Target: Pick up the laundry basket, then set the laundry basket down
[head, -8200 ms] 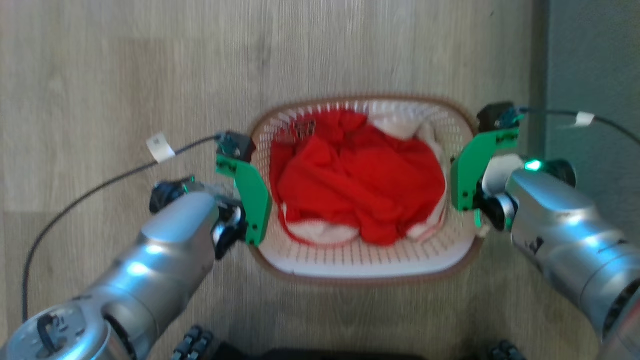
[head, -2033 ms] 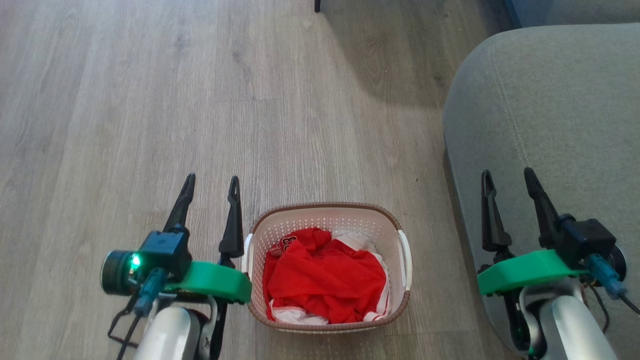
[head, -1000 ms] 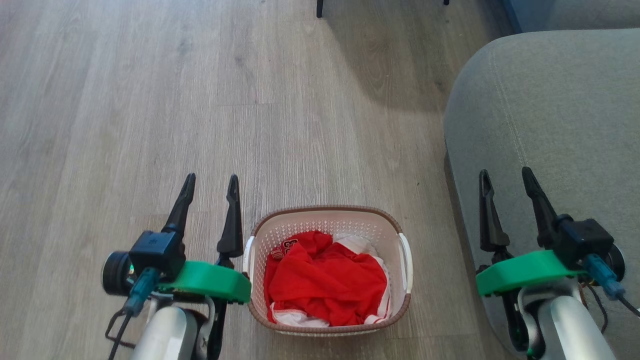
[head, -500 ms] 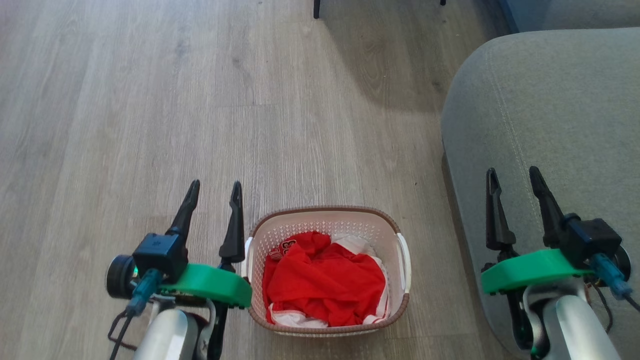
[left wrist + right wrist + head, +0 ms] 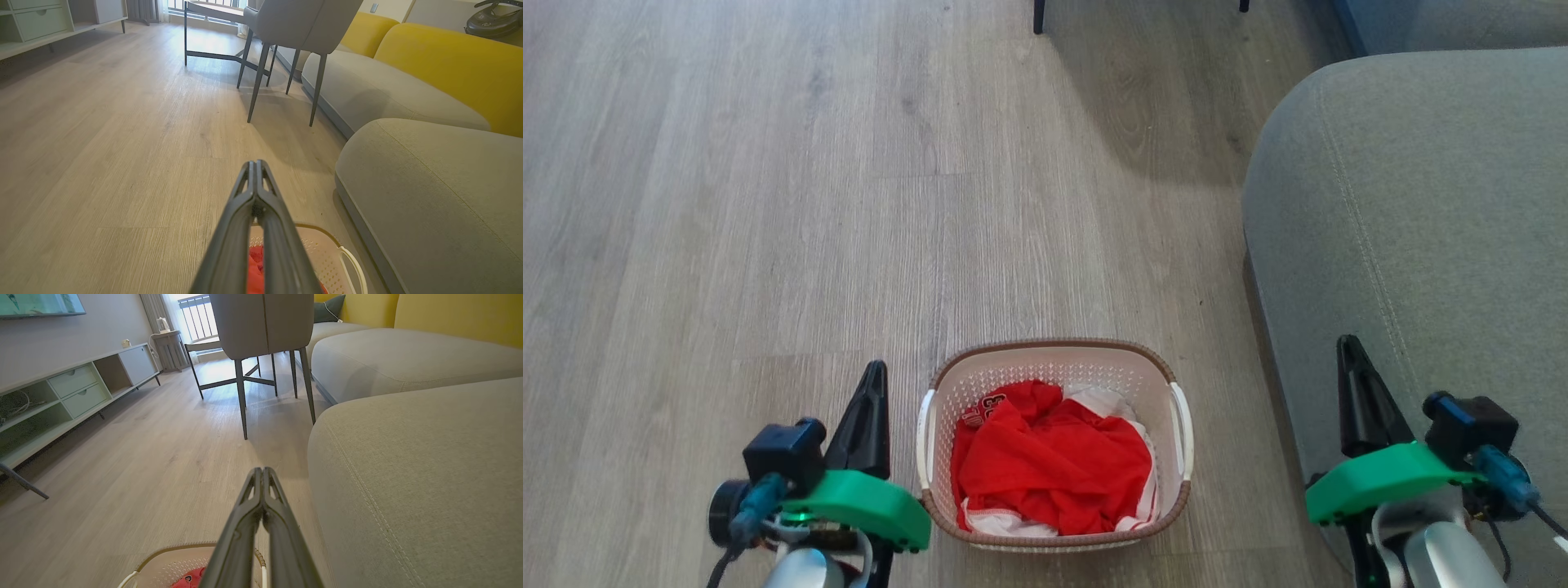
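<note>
The laundry basket [image 5: 1054, 353] stands on the wooden floor, white with perforated walls, a brown rim and two white side handles. Red-and-white clothing [image 5: 1049, 457] fills it. My left gripper [image 5: 876, 371] is shut and empty, just left of the basket and apart from its handle. My right gripper [image 5: 1347, 345] is shut and empty, off to the basket's right, over the sofa's edge. In the left wrist view the shut gripper [image 5: 256, 164] points across the floor, with the basket's rim [image 5: 322, 232] low beside it. In the right wrist view the gripper [image 5: 261, 470] is shut, the basket [image 5: 171, 557] below.
A grey sofa [image 5: 1413, 212] flanks the basket's right side. A chair [image 5: 286, 24] and a table on thin dark legs stand farther ahead, with yellow cushions [image 5: 445, 61] behind. A low cabinet [image 5: 61, 396] lines the left wall. Wooden floor [image 5: 768, 204] stretches ahead and left.
Both grippers have gone from open to shut, on nothing, and both have drawn back toward the bottom of the head view. The basket stays where it stood.
</note>
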Robot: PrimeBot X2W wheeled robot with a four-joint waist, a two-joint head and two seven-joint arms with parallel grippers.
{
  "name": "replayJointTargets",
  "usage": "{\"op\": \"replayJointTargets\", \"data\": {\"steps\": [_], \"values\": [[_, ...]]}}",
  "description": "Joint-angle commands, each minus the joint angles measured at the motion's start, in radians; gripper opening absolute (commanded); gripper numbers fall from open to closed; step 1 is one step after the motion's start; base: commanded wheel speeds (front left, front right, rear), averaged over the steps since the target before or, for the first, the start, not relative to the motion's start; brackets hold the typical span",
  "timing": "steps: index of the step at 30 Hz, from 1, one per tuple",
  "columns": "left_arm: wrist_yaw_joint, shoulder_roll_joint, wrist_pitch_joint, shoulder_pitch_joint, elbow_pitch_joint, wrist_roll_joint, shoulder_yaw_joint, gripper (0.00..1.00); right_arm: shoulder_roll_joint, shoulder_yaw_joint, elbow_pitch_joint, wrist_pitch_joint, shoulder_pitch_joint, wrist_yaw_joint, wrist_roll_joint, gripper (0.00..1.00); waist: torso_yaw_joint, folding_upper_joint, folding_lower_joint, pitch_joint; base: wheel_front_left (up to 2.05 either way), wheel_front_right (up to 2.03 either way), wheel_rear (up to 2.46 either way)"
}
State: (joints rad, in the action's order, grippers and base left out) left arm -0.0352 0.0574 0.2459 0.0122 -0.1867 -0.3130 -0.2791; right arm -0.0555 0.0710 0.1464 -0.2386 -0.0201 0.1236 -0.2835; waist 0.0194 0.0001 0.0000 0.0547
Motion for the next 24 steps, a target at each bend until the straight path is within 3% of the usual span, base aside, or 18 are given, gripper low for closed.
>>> {"op": "replayJointTargets", "data": {"steps": [1, 24], "values": [[0.006, 0.003, -0.007, 0.046, 0.030, -0.031, 0.015, 0.00, -0.006, -0.005, -0.028, 0.004, -0.039, 0.000, -0.033, 0.00, 0.000, -0.0001, 0.0000, -0.001, 0.00, 0.00, 0.00], [0.039, 0.016, -0.061, 0.058, 0.006, -0.298, 0.069, 0.00, -0.017, -0.022, -0.003, 0.058, -0.049, 0.002, -0.303, 0.00, -0.004, -0.0001, 0.0000, -0.011, 0.00, 0.00, 0.00]]}}
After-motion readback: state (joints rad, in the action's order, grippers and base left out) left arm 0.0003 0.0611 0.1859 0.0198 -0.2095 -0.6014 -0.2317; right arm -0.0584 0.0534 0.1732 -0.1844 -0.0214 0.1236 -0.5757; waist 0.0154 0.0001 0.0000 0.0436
